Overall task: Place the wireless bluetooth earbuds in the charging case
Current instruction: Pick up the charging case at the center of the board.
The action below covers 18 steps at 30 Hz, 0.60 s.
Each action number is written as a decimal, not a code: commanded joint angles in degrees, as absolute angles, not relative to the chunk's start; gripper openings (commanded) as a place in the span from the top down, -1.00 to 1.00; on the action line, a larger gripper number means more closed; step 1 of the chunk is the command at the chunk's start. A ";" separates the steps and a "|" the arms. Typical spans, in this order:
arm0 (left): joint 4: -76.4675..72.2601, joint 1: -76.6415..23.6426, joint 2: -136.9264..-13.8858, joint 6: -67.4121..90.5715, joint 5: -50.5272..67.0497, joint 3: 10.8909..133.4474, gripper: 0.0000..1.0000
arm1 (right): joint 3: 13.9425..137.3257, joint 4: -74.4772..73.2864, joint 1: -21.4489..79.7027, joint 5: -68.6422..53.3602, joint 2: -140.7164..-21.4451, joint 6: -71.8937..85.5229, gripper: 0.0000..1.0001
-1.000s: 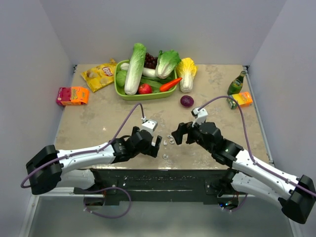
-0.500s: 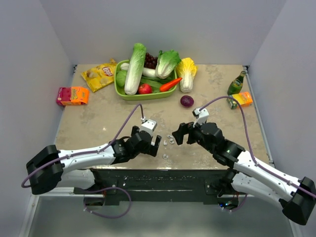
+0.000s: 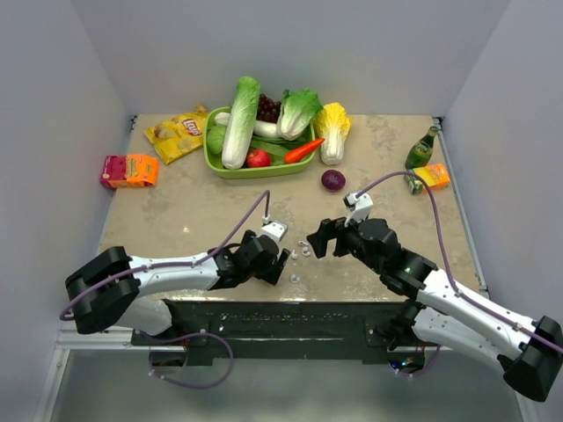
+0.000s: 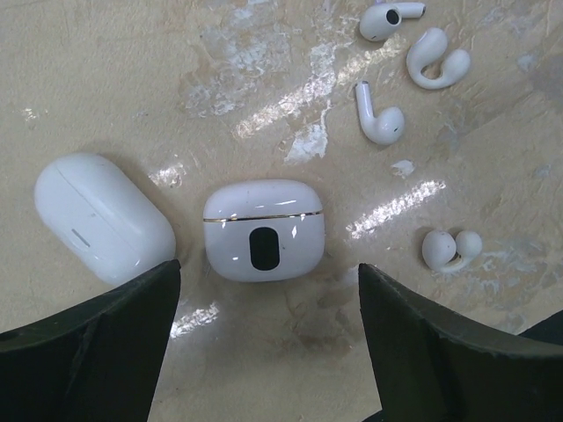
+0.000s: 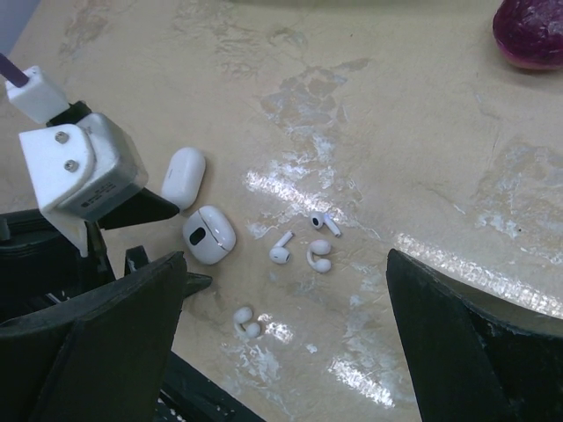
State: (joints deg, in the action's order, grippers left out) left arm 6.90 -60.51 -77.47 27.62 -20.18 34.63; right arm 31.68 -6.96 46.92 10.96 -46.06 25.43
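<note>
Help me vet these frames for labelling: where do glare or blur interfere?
Left wrist: glare streaks on the table beside the sharp charging case; near fingers dark, soft. Right wrist: bright patches by the earbuds. Top external: even light, earbuds tiny.

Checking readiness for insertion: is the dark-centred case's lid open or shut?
Shut: the charging case shows one thin closed seam, no cavity visible.

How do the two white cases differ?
The charging case has a dark oval centre and a thin gold seam; the plain case shows neither. The plain case is longer and pill-shaped; the charging case is squarer. Both are white, glossy and closed.
</note>
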 commanded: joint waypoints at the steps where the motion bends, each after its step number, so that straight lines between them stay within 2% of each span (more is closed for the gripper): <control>1: 5.19 -60.73 -79.63 25.93 -20.21 37.26 -0.70 | 31.64 -7.38 46.93 11.34 -44.47 25.05 -0.96; 18: 6.77 -59.33 -85.96 26.81 -21.97 40.78 -0.68 | 32.17 -8.88 46.93 11.16 -43.42 25.31 -0.96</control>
State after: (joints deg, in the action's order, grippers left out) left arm 6.94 -60.05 -85.23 26.44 -20.67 39.07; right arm 31.66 -8.95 46.92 10.96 -44.56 25.45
